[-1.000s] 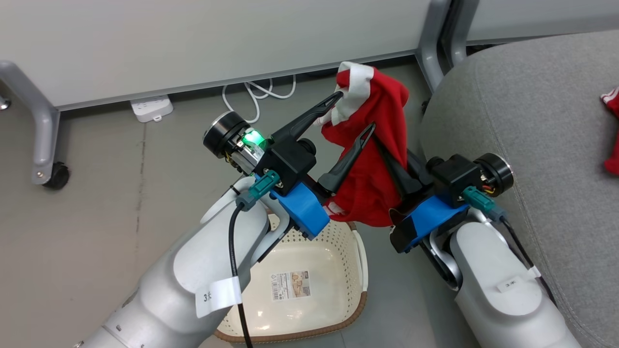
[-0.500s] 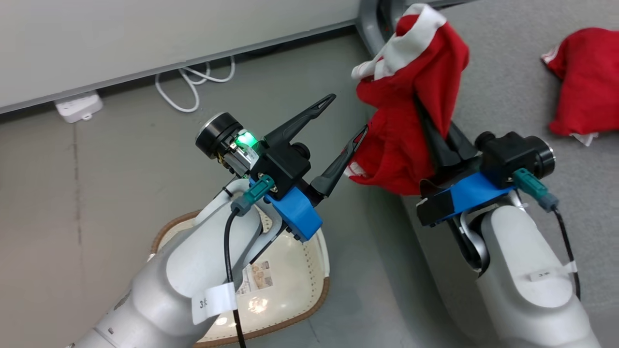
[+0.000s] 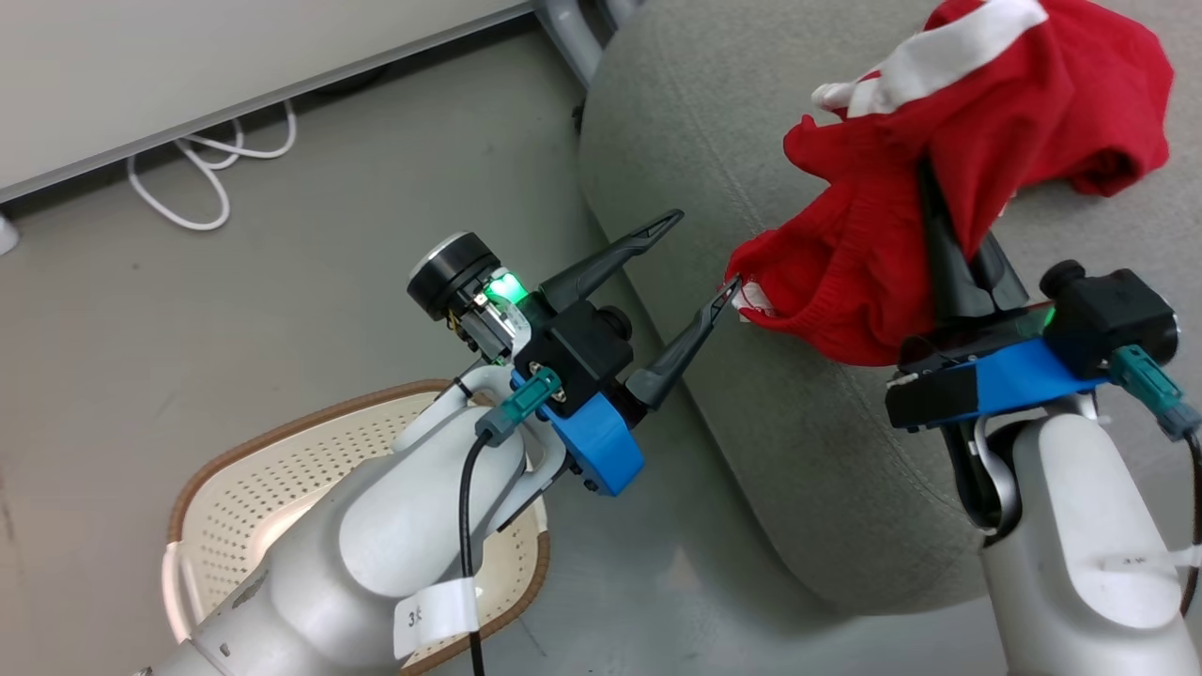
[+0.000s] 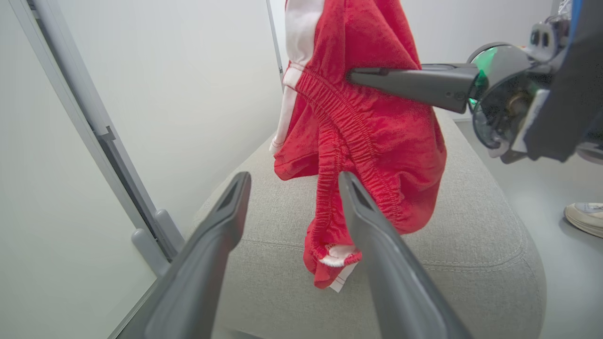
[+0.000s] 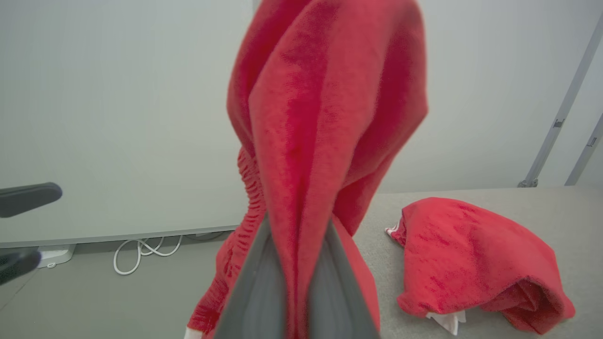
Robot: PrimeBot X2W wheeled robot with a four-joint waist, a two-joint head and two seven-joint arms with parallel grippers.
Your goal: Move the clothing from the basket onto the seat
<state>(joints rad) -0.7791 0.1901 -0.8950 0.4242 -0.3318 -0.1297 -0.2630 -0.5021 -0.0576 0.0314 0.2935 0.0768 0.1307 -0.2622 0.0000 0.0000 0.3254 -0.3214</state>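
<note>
The held garment point(image 3: 1033, 103) now hangs over the seat point(image 3: 714, 122) at 2 o'clock in the head view, away from the basket point(image 3: 310, 414) at 7 o'clock. The right end effector point(image 3: 939, 225) clamps it; the left end effector point(image 3: 706, 249), spread open, has released it. Only the lowering remains, I judge.

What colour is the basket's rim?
Brown, woven-look; the basket rim shows best in the head view.

Bright, even light; wide-angle wrist distortion
</note>
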